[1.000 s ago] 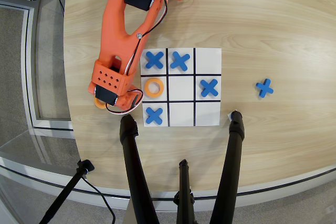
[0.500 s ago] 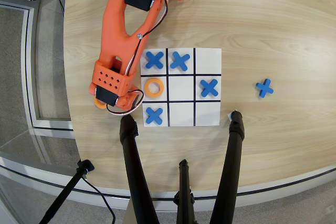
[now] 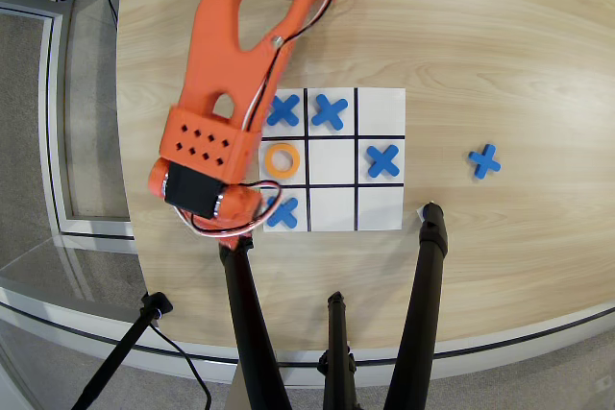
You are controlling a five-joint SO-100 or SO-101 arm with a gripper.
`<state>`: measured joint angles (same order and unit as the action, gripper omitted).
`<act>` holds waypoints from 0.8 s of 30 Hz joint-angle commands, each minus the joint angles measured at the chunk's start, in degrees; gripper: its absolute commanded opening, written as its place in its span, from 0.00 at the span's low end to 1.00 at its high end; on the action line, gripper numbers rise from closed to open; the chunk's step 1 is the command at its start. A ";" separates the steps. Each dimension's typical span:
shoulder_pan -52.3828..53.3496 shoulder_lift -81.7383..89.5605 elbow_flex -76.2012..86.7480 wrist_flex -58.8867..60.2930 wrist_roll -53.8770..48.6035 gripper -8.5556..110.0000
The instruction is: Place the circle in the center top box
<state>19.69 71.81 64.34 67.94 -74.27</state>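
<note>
Now circle lies just beside the arm; tool hidden.

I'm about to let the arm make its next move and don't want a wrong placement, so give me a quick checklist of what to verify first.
1. Target cell free: the middle cell of the board's bottom row in the overhead view is bare white. Ok.
2. Orange ring in the target: it lies flat in the left column's middle cell. Not ok.
3. Tool state: it is hidden beneath the arm. Cannot tell.
4. Neighbours: the blue cross sits inside its own cell left of the target, not over the line. Ok.
5. Other rings: none visible. Cannot tell.
</note>
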 commanded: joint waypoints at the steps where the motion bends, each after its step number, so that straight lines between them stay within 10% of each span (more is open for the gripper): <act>1: -5.01 9.32 1.67 -1.23 -0.09 0.07; 11: -24.08 14.50 21.45 -11.51 0.62 0.07; 24: -21.53 -7.65 15.29 -23.12 -0.18 0.07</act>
<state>-3.34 65.65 83.23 45.53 -73.92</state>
